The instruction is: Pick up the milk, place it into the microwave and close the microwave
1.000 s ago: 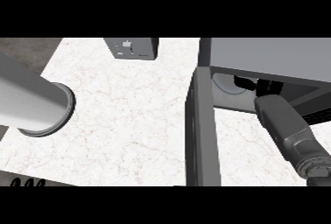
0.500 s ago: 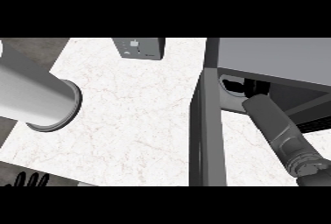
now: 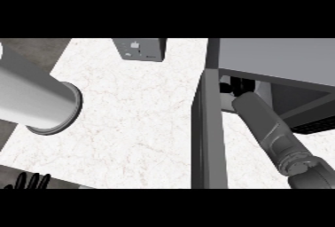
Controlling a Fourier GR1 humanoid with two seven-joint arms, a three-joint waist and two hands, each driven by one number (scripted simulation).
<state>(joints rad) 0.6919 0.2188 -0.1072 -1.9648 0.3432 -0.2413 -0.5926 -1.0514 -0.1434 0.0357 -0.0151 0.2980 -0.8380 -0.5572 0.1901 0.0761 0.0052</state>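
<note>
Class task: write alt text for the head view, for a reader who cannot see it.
The robot's right forearm reaches into the open microwave, its hand mostly hidden inside, beside the open door. The left hand rests at the lower left edge of the white marble counter.

The surface (image 3: 131,124) is pale marble with fine veining. At its far edge sits a small grey box (image 3: 139,48). On its right side stands the grey microwave (image 3: 274,57), its door (image 3: 208,133) swung open.
</note>
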